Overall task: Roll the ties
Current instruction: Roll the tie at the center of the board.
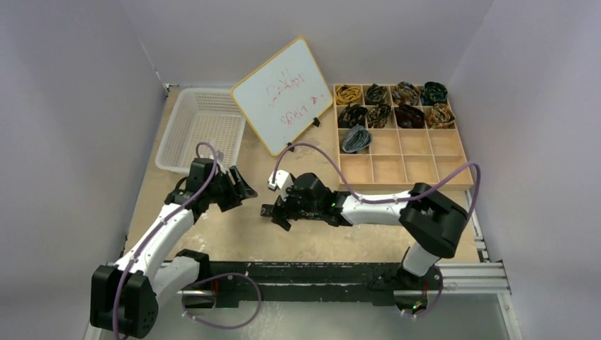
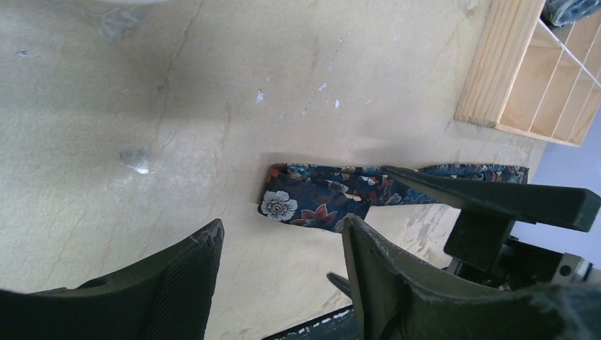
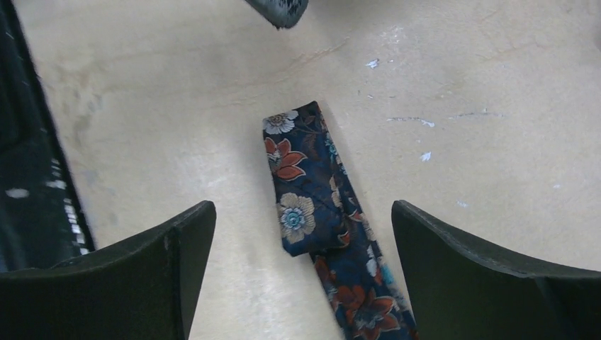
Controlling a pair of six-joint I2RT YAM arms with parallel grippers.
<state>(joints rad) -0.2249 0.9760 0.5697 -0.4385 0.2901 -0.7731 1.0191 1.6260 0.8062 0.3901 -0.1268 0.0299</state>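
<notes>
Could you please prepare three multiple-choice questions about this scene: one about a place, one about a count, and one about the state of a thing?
1. In which compartment of the wooden tray does the grey-blue rolled tie sit, counting rows from the far side?
A) first row, rightmost
B) third row, leftmost
C) last row, middle

2. How many rolled ties are in the tray?
A) nine
B) six
C) twelve

3. How is the floral tie placed?
A) rolled into a tight coil
B) lifted into the air
C) lying flat on the table

Answers:
1 B: it sits alone in the third row, at the left end.
2 A: the rows hold four, four and one.
3 C: both wrist views show it flat and uncoiled.
</notes>
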